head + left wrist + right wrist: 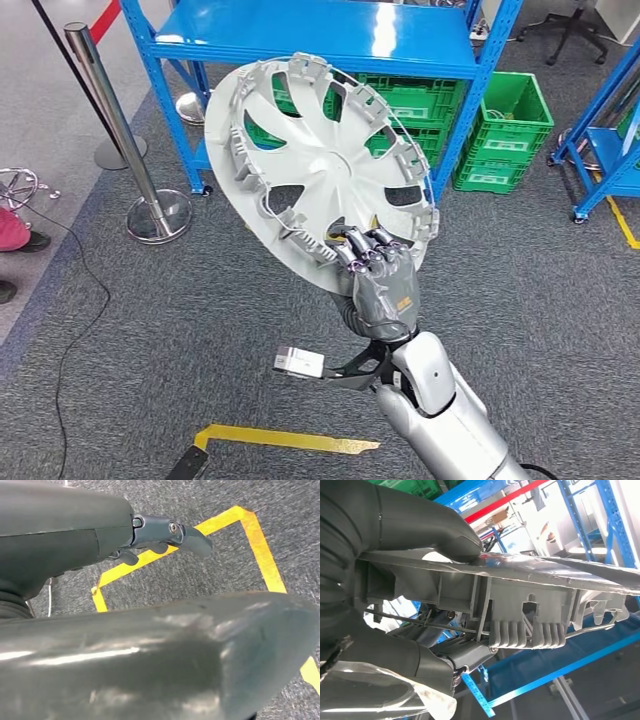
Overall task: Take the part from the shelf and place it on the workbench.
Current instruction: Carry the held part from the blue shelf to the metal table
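We hold the hubcap (pixel 321 170) by its rim, right hand (pixel 381 285) clamped | left hand (pixel 166 532) loosely curled, empty | light, stiff, awkwardly broad; we judge the rim safest.

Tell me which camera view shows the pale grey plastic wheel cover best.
The head view: the whole pale grey plastic wheel cover, ribbed inner side up, held at its lower rim by the right hand, in front of the blue shelf. The right wrist view gives only a rim close-up with clips. The left wrist view looks at carpet and yellow tape.

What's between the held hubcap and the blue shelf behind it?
Nothing: head view shows the hubcap, gripped by the right hand, overlapping the blue shelf; green crates sit beneath.
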You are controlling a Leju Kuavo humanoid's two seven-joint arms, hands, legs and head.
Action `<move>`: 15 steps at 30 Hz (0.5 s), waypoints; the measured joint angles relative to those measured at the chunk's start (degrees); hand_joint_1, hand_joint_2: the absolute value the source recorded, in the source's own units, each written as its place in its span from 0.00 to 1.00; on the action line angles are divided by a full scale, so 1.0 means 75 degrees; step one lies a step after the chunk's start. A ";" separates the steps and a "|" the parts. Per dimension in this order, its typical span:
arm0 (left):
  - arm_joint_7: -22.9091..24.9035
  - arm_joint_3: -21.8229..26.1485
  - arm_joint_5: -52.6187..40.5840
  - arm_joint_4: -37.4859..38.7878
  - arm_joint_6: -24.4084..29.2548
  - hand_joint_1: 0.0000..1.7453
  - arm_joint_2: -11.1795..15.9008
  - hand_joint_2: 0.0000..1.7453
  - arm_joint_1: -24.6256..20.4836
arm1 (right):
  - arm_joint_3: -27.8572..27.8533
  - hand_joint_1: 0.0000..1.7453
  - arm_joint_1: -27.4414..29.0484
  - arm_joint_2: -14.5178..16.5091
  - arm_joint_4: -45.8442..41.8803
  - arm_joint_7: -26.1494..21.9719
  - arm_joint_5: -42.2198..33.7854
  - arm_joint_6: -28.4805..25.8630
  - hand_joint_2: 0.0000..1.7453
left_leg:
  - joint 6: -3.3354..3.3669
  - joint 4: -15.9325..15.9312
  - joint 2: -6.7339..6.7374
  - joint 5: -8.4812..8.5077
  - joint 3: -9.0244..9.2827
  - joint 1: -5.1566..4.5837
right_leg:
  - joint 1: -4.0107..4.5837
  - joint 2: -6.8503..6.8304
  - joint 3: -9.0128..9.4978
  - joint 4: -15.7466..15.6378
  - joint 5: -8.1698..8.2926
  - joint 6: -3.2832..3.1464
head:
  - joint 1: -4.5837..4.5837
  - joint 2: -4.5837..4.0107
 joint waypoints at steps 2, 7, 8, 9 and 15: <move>0.0007 0.0000 -0.0001 0.0002 -0.0001 0.00 0.0000 0.00 -0.0008 | 0.0001 1.00 -0.0016 0.0006 -0.0002 0.0010 0.0048 -0.0001 1.00 | -0.0072 0.0019 -0.0005 0.0055 -0.0051 -0.0021 | 0.0024 0.0006 0.0504 -0.0874 0.0210 -0.0059 | -0.0004 0.0001; 0.0050 0.0000 -0.0001 0.0004 -0.0008 0.00 0.0007 0.00 -0.0001 | -0.0009 1.00 -0.0018 0.0013 -0.0003 0.0101 0.0181 0.0001 1.00 | -0.0281 0.0218 -0.0005 -0.0048 -0.0210 -0.0018 | 0.0006 0.0004 0.0498 -0.1058 0.0349 -0.0246 | -0.0028 0.0001; 0.0052 0.0000 -0.0001 0.0004 -0.0008 0.00 0.0012 0.00 0.0004 | -0.0009 1.00 -0.0017 0.0015 -0.0002 0.0108 0.0199 -0.0002 1.00 | -0.0314 0.0532 -0.0005 -0.0279 -0.0335 -0.0011 | -0.0009 -0.0006 0.0471 -0.1077 0.0393 -0.0295 | -0.0045 0.0001; 0.0054 0.0000 -0.0001 0.0006 -0.0008 0.00 0.0015 0.00 0.0010 | -0.0009 1.00 -0.0016 0.0015 0.0001 0.0108 0.0216 -0.0006 1.00 | -0.0345 0.1000 -0.0003 -0.0575 -0.0513 -0.0004 | -0.0002 -0.0011 0.0435 -0.1075 0.0422 -0.0327 | -0.0062 0.0001; 0.0093 0.0000 -0.0004 0.0026 -0.0024 0.00 0.0027 0.00 0.0028 | -0.0001 1.00 0.0008 0.0020 0.0023 0.0111 0.0238 -0.0006 1.00 | -0.0282 0.1184 -0.0004 -0.0538 -0.0259 -0.0016 | 0.0064 -0.0005 0.0274 -0.1003 0.0508 -0.0355 | -0.0073 0.0000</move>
